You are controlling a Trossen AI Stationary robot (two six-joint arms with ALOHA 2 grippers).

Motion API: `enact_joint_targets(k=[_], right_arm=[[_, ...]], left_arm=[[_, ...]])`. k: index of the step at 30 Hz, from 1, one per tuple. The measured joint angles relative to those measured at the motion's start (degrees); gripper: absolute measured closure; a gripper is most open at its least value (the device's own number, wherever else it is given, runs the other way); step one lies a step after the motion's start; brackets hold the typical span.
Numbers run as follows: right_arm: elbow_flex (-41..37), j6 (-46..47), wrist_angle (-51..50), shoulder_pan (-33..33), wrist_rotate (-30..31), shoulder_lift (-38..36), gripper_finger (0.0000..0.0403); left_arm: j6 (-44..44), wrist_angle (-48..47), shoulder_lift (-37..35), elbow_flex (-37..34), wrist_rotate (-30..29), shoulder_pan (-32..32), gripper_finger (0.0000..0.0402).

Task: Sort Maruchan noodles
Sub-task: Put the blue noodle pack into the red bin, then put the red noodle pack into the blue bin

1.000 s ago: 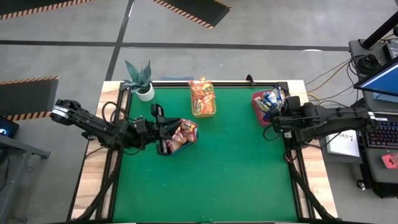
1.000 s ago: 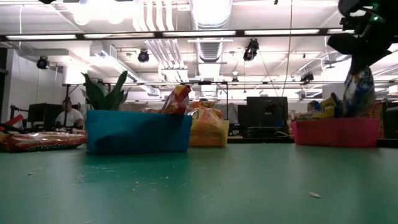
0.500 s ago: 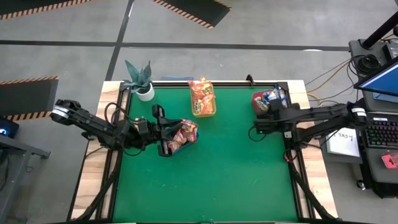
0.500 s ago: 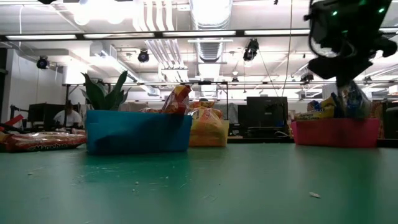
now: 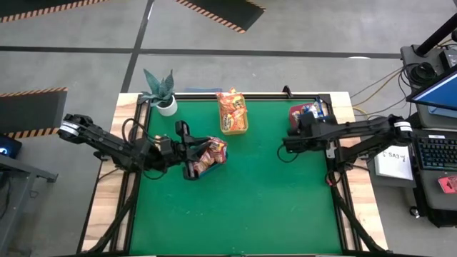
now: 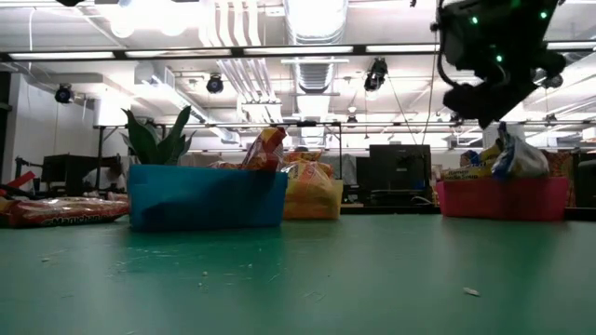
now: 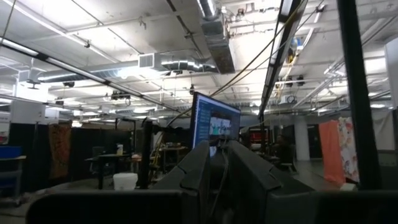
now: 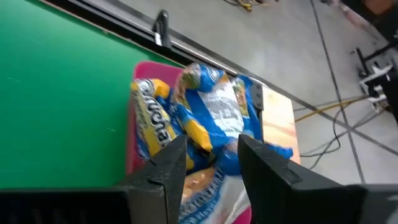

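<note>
Since a second ago, right claw (image 5: 285, 143) has swung from above the red bin (image 5: 297, 114) toward desk (image 5: 250, 193) centre, fingers parted, empty. Blue-edged noodle packets (image 8: 205, 118) lie heaped in that bin, pointing various ways. Left claw (image 5: 187, 150) stays clenched at the blue bin (image 6: 205, 195) of noodles; plant (image 5: 161, 89) behind.

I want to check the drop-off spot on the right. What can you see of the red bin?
The red bin sits at the green table's far right corner, against the black frame. It looks like pink-red plastic, low-walled and upright. Blue-edged noodle packets fill it in a loose heap, rising above its rim. The right gripper is beside it, touching nothing.
</note>
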Motion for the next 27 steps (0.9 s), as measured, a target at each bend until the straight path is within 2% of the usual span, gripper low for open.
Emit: enact_joint_targets(k=[5, 13, 22, 27], right_arm=[[2.9, -1.9, 0.0, 0.0, -1.1, -0.4, 0.0285], [-2.3, -0.6, 2.7, 0.0, -7.2, -0.1, 0.0386], [-12.6, -7.3, 22.6, 0.0, -10.9, 0.0, 0.0394], [-15.6, -6.6, 25.0, 0.0, -10.9, 0.0, 0.0394]], left_arm=[[0.3, -1.5, 0.0, 0.0, -2.1, 0.0, 0.0361], [0.3, -3.7, 0.0, 0.0, -2.4, -0.2, 0.0361], [0.3, -4.2, 0.0, 0.0, -2.4, -0.2, 0.0361], [0.3, -4.3, 0.0, 0.0, -2.4, -0.2, 0.0361]])
